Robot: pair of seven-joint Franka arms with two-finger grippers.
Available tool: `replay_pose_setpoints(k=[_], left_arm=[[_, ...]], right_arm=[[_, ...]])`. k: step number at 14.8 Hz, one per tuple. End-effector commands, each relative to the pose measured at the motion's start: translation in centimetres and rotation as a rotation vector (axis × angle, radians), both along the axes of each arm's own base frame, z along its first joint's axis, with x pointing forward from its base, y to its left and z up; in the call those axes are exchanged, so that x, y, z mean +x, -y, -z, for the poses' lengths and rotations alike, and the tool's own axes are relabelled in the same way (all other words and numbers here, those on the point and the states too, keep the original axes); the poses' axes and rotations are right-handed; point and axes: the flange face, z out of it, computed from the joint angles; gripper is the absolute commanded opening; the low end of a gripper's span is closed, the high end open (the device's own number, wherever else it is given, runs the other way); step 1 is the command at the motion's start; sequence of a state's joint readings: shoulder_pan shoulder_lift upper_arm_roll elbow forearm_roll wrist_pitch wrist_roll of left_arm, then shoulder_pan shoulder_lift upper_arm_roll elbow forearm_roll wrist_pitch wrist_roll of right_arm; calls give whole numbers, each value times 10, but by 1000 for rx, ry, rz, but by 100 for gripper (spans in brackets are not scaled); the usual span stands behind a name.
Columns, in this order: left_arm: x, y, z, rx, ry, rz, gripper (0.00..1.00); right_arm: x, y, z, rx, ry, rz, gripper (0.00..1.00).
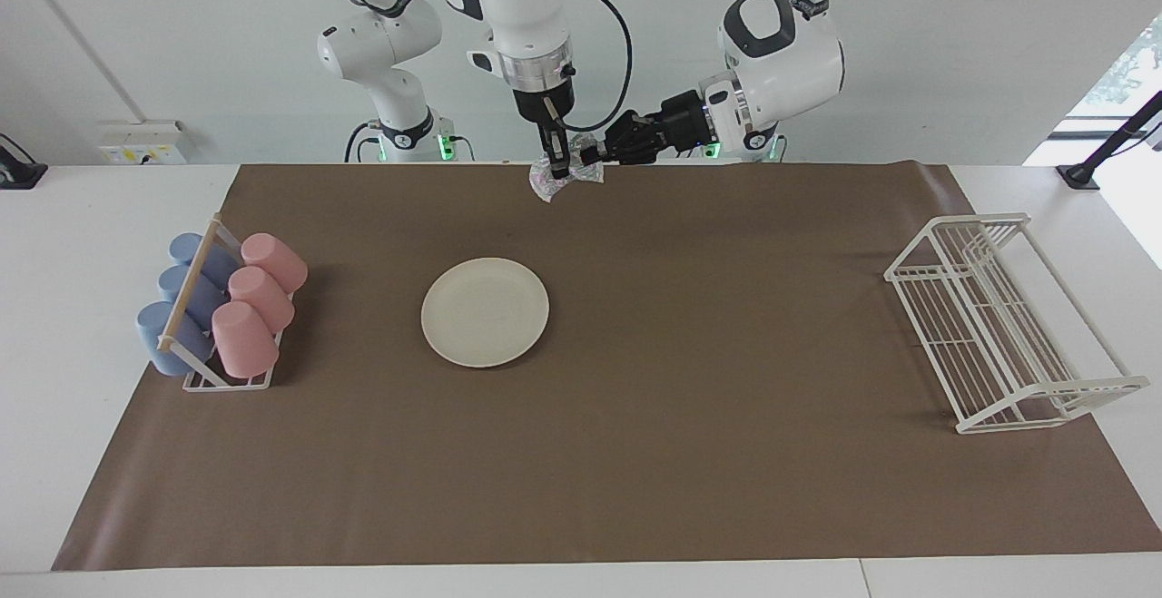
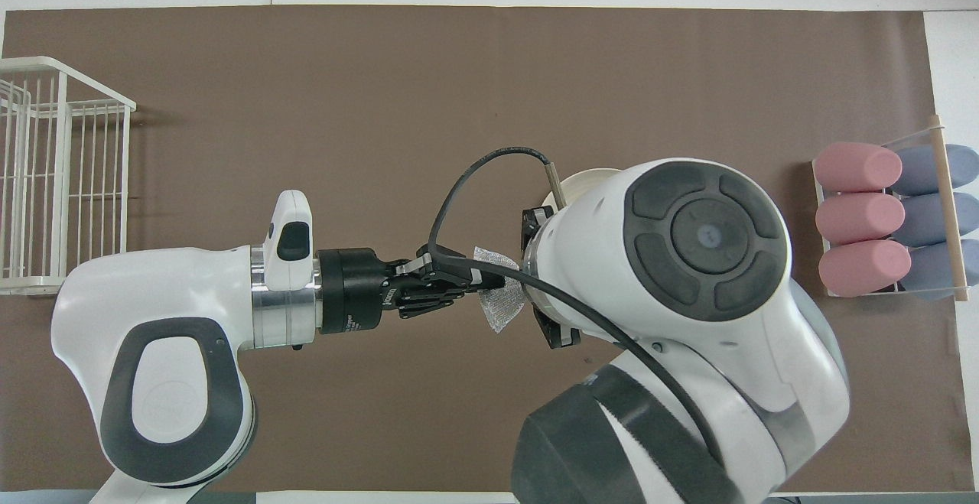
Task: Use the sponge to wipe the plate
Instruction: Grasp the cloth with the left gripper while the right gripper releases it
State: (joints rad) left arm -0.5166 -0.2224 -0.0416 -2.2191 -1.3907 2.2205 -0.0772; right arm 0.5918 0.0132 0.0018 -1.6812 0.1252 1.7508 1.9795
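The sponge (image 1: 565, 173) hangs pinched in the closed right gripper (image 1: 555, 165), above the worktop's robot-side edge near its middle. The left gripper (image 1: 601, 154) has just closed on it from the side. This looks like a handover, so the next move calls for one secure grasp before carrying it to the plate (image 1: 485, 311) at mid-worktop.

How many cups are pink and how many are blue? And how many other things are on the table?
Pink cups: 3
Blue cups: 3
Cup rack: 1
Plate: 1
White wire rack: 1
Sponge (held up by the grippers, not on the table): 1
Total: 10
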Motion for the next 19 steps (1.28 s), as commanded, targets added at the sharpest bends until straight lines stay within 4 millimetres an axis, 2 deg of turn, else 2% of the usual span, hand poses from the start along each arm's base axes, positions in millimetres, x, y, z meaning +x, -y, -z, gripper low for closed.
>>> replay_pose_setpoints(k=[1, 4, 6, 8, 12, 15, 17, 19], left_arm=[[-2, 1, 3, -6, -12, -18, 0], [1, -3, 2, -7, -24, -29, 0], [3, -8, 1, -4, -37, -39, 0], [11, -23, 0, 13, -39, -56, 0], [38, -72, -1, 163, -37, -37, 0], [58, -133, 1, 270, -59, -13, 0], [63, -157, 0, 348, -59, 18, 0], [72, -187, -1, 418, -65, 20, 0]], right_arm=[[-1, 3, -6, 8, -8, 21, 97], [-1, 6, -7, 9, -2, 10, 100], [0, 11, -7, 7, 9, -80, 100], [6, 36, -9, -5, 23, -214, 100], [25, 106, -9, -11, -8, -524, 100], [53, 181, -8, 9, 37, -776, 100], [64, 222, -7, 19, 74, -944, 100], [69, 243, -7, 25, 96, -1066, 100]])
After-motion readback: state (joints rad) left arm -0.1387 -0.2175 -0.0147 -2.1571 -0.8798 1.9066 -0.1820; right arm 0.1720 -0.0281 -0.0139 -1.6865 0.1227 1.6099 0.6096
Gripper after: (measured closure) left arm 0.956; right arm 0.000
